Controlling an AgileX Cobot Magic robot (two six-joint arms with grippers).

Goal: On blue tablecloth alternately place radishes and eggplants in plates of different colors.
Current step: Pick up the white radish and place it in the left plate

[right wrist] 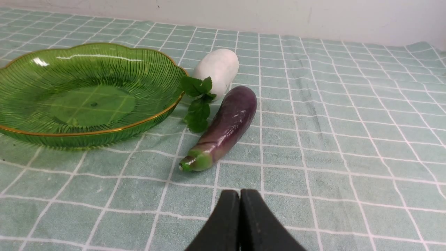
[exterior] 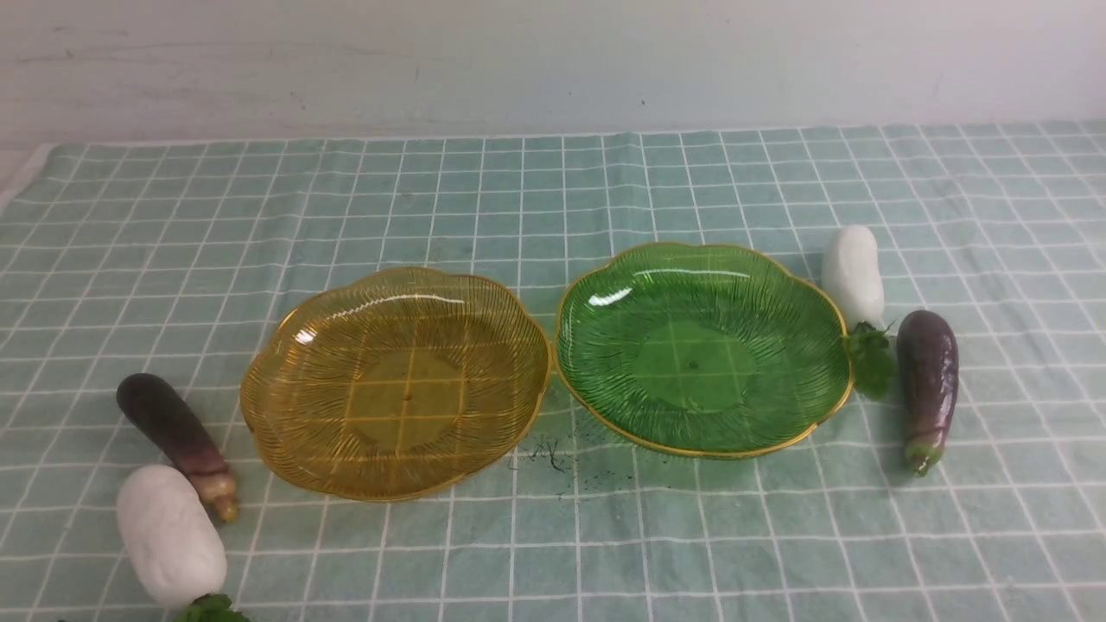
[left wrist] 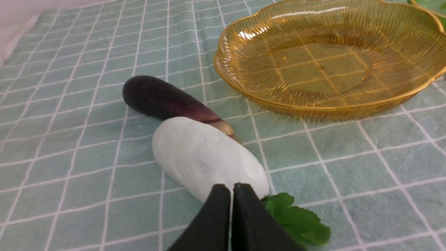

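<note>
On the blue tablecloth [exterior: 553,199] an amber plate [exterior: 285,432] and a green plate [exterior: 596,389] stand side by side, both empty. Left of the amber plate lie an eggplant [exterior: 173,432] and a radish [exterior: 168,536]. Right of the green plate lie a radish [exterior: 854,275] and an eggplant [exterior: 926,380]. No gripper shows in the front view. My left gripper [left wrist: 232,190] is shut and empty, just short of the left radish [left wrist: 202,157], with the left eggplant [left wrist: 163,99] behind it. My right gripper [right wrist: 240,195] is shut and empty, short of the right eggplant [right wrist: 226,125] and radish [right wrist: 217,69].
A pale wall [exterior: 553,60] runs along the cloth's far edge. Dark specks [exterior: 553,458] lie on the cloth in front of the gap between the plates. The amber plate [left wrist: 244,83] and the green plate [right wrist: 21,136] also show in the wrist views.
</note>
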